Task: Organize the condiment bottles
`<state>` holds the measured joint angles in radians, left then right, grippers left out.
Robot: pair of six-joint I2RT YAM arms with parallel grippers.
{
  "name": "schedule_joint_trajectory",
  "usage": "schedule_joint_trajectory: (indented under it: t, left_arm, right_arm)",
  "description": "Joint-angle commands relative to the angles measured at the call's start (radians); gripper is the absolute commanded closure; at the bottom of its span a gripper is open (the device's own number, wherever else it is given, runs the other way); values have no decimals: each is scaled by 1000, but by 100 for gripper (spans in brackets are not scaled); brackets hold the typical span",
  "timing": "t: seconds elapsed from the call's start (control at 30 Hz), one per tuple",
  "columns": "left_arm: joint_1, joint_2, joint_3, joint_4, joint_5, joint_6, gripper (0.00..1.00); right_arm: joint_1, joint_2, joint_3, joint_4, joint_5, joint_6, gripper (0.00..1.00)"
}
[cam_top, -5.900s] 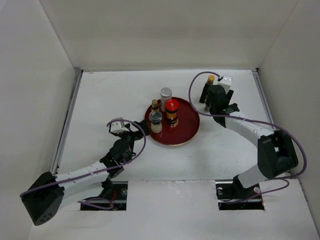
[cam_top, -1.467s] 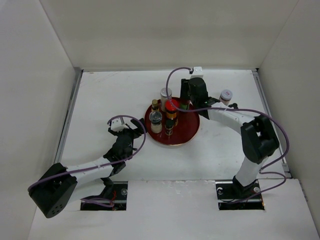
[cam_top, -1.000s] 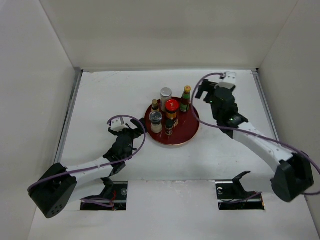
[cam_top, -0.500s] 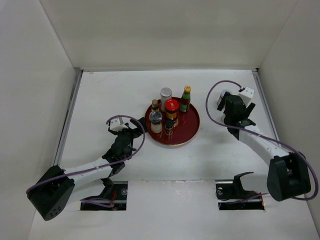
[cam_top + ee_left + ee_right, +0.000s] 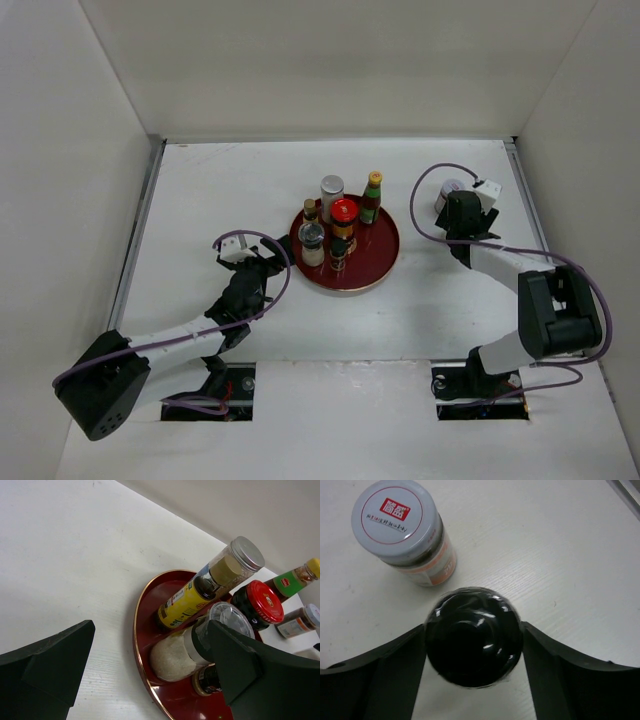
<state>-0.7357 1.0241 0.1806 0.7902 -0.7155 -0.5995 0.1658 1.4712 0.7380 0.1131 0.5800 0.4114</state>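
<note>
Several condiment bottles stand on the round red tray [image 5: 385, 250]: a silver-capped one [image 5: 331, 186], a tall green orange-capped one [image 5: 372, 195], a red-capped jar [image 5: 344, 212], an amber yellow-labelled one [image 5: 310, 210], a grey-lidded shaker [image 5: 312, 240] and a small dark one [image 5: 339, 252]. My right gripper [image 5: 457, 212] is right of the tray. In the right wrist view its jaws [image 5: 472, 637] press both sides of a black-capped bottle [image 5: 472, 635] standing on the table. A grey-lidded jar [image 5: 400, 525] stands just beyond it. My left gripper [image 5: 268, 262] is open and empty at the tray's left rim [image 5: 137, 645].
The white table [image 5: 200, 200] is walled on three sides, with a metal rail [image 5: 135, 240] along the left edge. The left wrist view shows the shaker [image 5: 195, 645], the amber bottle [image 5: 185, 600] and the red-capped jar [image 5: 257, 602] close ahead.
My right arm left the green bottle on the tray, swung right to the table beside the grey-lidded jar and set its jaws around the black-capped bottle. The left arm stayed put.
</note>
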Motion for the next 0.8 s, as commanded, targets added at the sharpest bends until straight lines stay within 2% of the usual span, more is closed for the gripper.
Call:
schedule_joint_trajectory:
  t: [0.0,0.1,0.17,0.3,0.53,0.63,0.77]
  left_arm:
    - [-3,5,11,46,11,-13,0]
    - [-3,-4,8,46,11,-13,0]
    - [-1,4,8,47,11,-13,0]
    - [-6,-4,10,46,11,-13,0]
    - [-3,-10,8,46,13,-13,0]
    - [2,-10,7,46,10,-13,0]
    - [3,-19,5,46,11,-13,0]
  right_arm:
    - [-12,26,40,141,1,-5,25]
    - [-9,38,35,157,11,-8,38]
    - [-10,28,26,164,18,-5,43]
    - [11,-44,3,178,46,-10,44]
    - [200,-221,21,105,66,-40,44]
    - [312,-220,37,97,55,-34,43]
    - [409,-131,83,131,26,-28,41]
